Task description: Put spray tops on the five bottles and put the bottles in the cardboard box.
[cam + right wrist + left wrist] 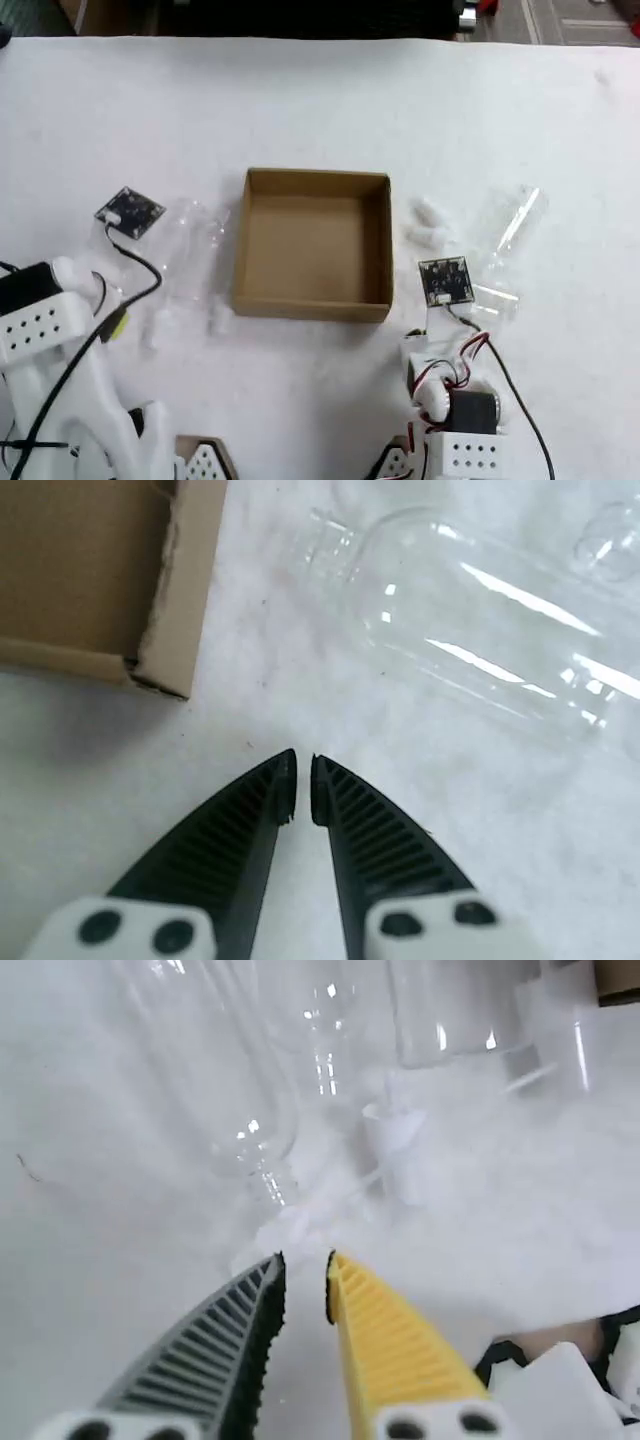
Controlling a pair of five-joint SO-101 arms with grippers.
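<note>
Black right gripper [303, 772] angles downward, fingers closed and empty; bottle [470, 645] lies just beyond the tips. Left gripper [305, 1268] likewise closed; spray top [395, 1145] lies ahead.

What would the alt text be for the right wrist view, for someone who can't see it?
The right gripper, its two black fingers nearly closed and empty, hangs over a white table. Just ahead a clear bottle without a top lies on its side, with a corner of the cardboard box near its neck.
</note>
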